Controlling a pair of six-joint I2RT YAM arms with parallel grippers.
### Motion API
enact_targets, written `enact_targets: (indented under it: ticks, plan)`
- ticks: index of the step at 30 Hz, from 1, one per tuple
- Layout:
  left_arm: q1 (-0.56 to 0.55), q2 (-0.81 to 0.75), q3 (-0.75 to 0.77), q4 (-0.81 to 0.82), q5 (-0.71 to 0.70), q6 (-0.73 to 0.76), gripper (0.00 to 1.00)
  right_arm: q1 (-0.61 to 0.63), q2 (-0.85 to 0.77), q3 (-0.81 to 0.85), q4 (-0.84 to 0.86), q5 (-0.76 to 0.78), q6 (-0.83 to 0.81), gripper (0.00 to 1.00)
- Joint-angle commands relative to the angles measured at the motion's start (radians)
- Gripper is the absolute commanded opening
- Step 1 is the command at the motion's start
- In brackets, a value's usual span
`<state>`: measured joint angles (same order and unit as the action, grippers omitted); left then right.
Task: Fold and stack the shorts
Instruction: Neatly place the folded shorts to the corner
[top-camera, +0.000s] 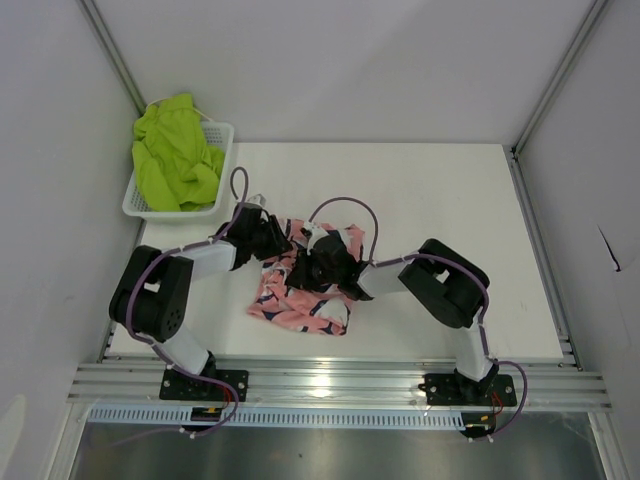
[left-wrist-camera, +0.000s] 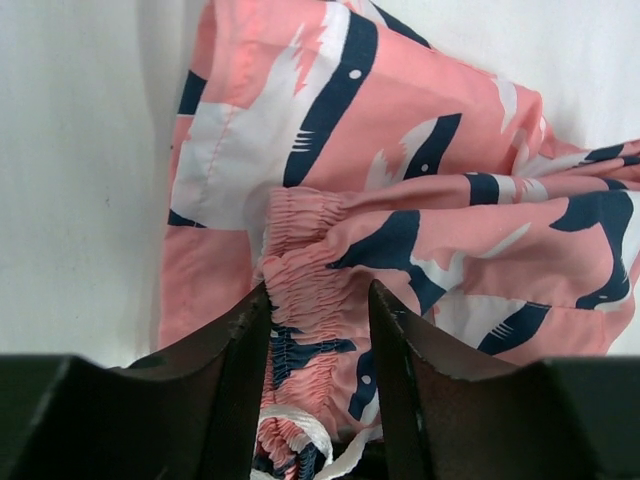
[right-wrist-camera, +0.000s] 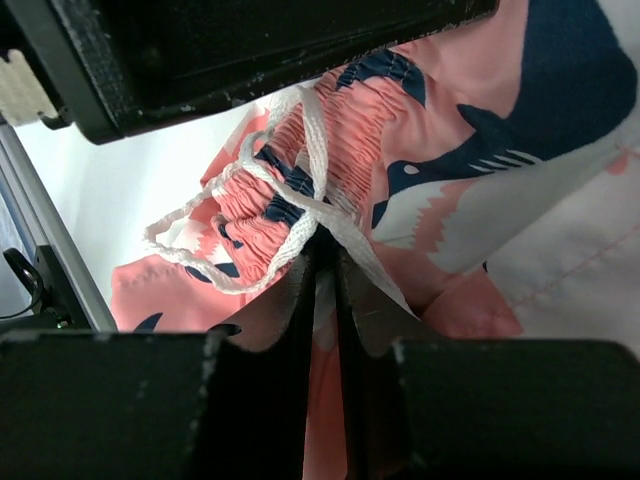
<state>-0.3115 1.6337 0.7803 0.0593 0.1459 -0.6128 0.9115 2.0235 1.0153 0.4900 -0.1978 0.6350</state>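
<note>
Pink pair (top-camera: 300, 300) crumpled mid-surface (top-camera: 450, 200), between my arms. Green pair (top-camera: 175, 160) heaped in basket (top-camera: 225, 132), far left corner. Fabric looks thin, limp, light; likely to sag and slide, so best held at gathered waistband (left-wrist-camera: 300, 215). My left tool (left-wrist-camera: 318, 300) half open, straddling waistband, no clear pinch. My right tool (right-wrist-camera: 325, 262) nearly closed, pinching waistband by drawstring (right-wrist-camera: 200, 255). Surface white, smooth; walls (top-camera: 40, 150) close.

Pink shorts (left-wrist-camera: 420, 200): thin matt cloth; waistband (left-wrist-camera: 300, 270) ruched, drawcord (right-wrist-camera: 250, 250) braided white. Green shorts (top-camera: 175, 150): soft matt cloth. Basket (top-camera: 222, 135): white plastic mesh. Surface (top-camera: 450, 200): smooth matt white. Rails (top-camera: 330, 380): bare metal. Left pincer (left-wrist-camera: 320, 290): matt black, scuffed edges.
</note>
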Motion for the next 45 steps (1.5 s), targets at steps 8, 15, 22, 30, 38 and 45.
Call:
enact_targets:
  ticks: [8, 15, 22, 30, 38, 45]
  plan:
    - [0.008, 0.046, 0.079, 0.036, 0.034, 0.03, 0.45, -0.031, -0.19, -0.029, -0.045, 0.026, -0.035, 0.32]
    - [-0.029, 0.12, 0.184, -0.006, 0.008, 0.064, 0.43, -0.17, -0.377, -0.055, -0.206, 0.05, -0.077, 0.72]
    - [-0.121, 0.216, 0.305, -0.016, -0.008, 0.091, 0.4, -0.41, -0.532, -0.118, -0.385, 0.024, -0.09, 0.8]
    - [-0.296, 0.377, 0.569, -0.133, 0.024, 0.156, 0.44, -0.537, -0.599, -0.121, -0.537, 0.006, -0.178, 0.87]
    - [-0.253, 0.192, 0.616, -0.246, -0.038, 0.215, 0.75, -0.543, -0.526, -0.058, -0.649, 0.063, -0.31, 0.93]
    - [-0.221, -0.043, 0.443, -0.388, -0.134, 0.177, 0.79, -0.546, -0.47, -0.067, -0.648, 0.072, -0.334, 0.93]
